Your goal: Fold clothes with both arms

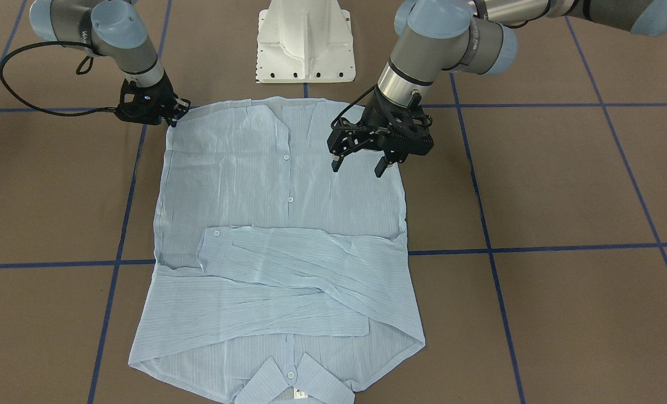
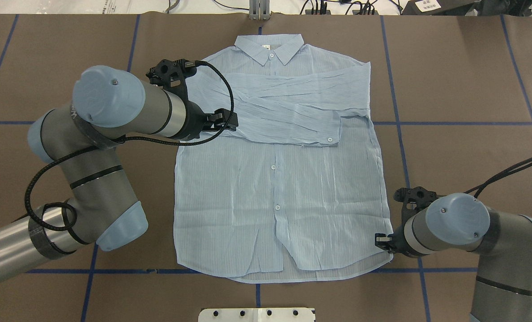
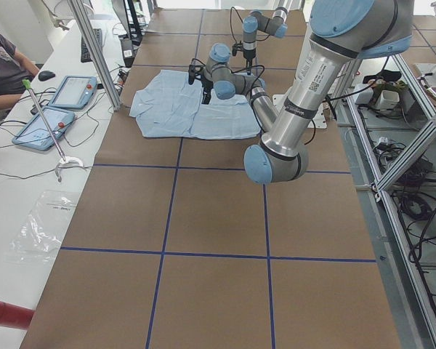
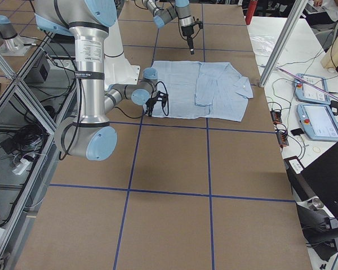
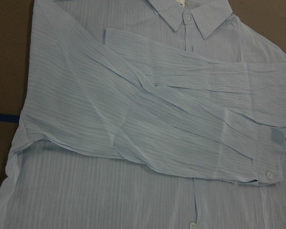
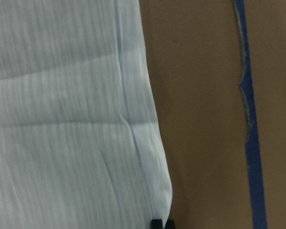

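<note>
The pale-blue striped shirt (image 1: pixel 243 179) lies flat and button-side up on the brown table, collar (image 2: pixel 269 47) away from the robot. Both sleeves are folded across its chest (image 5: pixel 133 119). My left gripper (image 1: pixel 358 167) is open and empty. It hovers above the shirt's body near the robot's left edge, below the folded sleeves, and it also shows in the overhead view (image 2: pixel 224 121). My right gripper (image 1: pixel 177 109) is down at the hem corner on the robot's right (image 2: pixel 384 241). Its fingertips (image 6: pixel 157 223) stand together at the shirt's corner (image 6: pixel 164 205), shut on it.
The white pedestal base (image 1: pixel 305 42) stands just behind the hem. Blue tape lines (image 6: pixel 250 119) cross the brown table. A side bench with tablets (image 3: pixel 58 109) and a seated person (image 3: pixel 3 58) lies beyond the collar end. Metal frames and cables (image 4: pixel 22 112) flank the robot.
</note>
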